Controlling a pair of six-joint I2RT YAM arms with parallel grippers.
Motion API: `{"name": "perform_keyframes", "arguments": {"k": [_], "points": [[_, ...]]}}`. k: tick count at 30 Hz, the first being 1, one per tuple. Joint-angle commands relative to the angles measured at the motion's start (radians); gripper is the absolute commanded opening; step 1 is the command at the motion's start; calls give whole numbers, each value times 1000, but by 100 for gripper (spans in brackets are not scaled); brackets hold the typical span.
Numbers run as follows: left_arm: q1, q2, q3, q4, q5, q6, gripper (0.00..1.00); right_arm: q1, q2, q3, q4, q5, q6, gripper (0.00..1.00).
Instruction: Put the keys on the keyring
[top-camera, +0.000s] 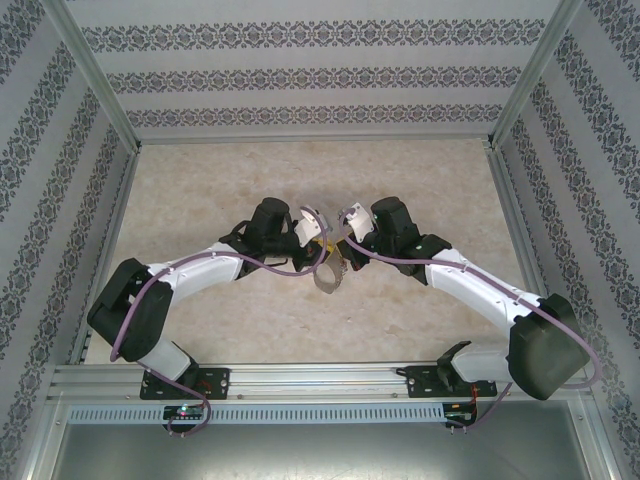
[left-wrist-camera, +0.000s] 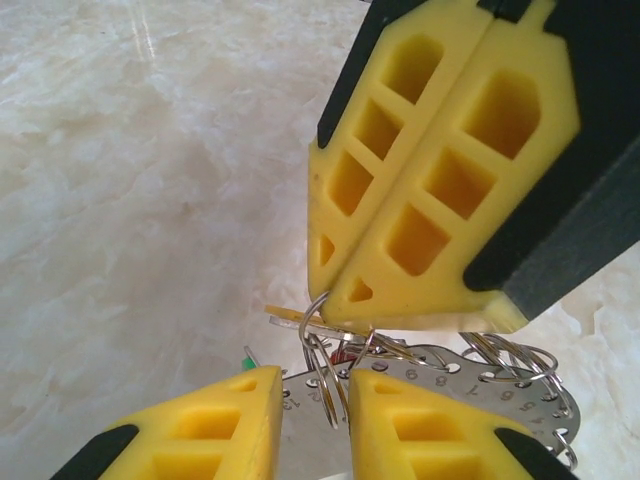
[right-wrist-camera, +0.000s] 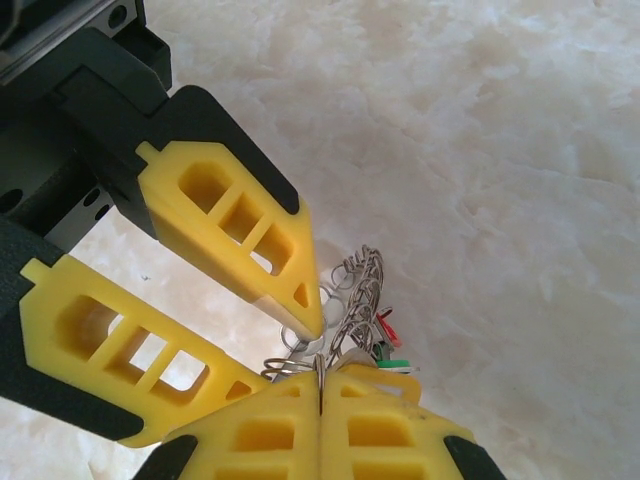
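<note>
The keyring (top-camera: 330, 274) is a silver hoop with numbered holes (left-wrist-camera: 505, 388), fringed with small wire rings (right-wrist-camera: 362, 282). It hangs between the two grippers above the table's middle. My right gripper (right-wrist-camera: 320, 385) is shut on one thin wire ring at the hoop's rim, and a yellow-tagged key (left-wrist-camera: 288, 314) juts out beside its tips (left-wrist-camera: 335, 300). My left gripper (left-wrist-camera: 312, 400) is open, and its fingers (left-wrist-camera: 215, 415) stand either side of the hoop's band and a loose ring. More keys, with red (right-wrist-camera: 388, 325) and green (right-wrist-camera: 396, 364) tags, dangle from the hoop. In the top view both grippers (top-camera: 318, 228) (top-camera: 346, 218) meet tip to tip.
The pale marbled table (top-camera: 200, 190) is bare around the arms. Patterned walls and aluminium posts (top-camera: 100, 90) enclose it on three sides. A metal rail (top-camera: 320, 378) runs along the near edge by the arm bases.
</note>
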Motion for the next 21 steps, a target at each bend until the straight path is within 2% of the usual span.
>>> {"name": "perform_keyframes", "arguments": {"k": [1, 10, 21], "points": [[-2, 16, 31, -4, 28, 21, 24, -8, -29, -10, 23, -5, 11, 0], [-2, 32, 44, -31, 41, 39, 18, -8, -34, -18, 34, -15, 20, 0], [-2, 49, 62, -55, 57, 52, 18, -9, -37, -21, 46, -14, 26, 0]]}}
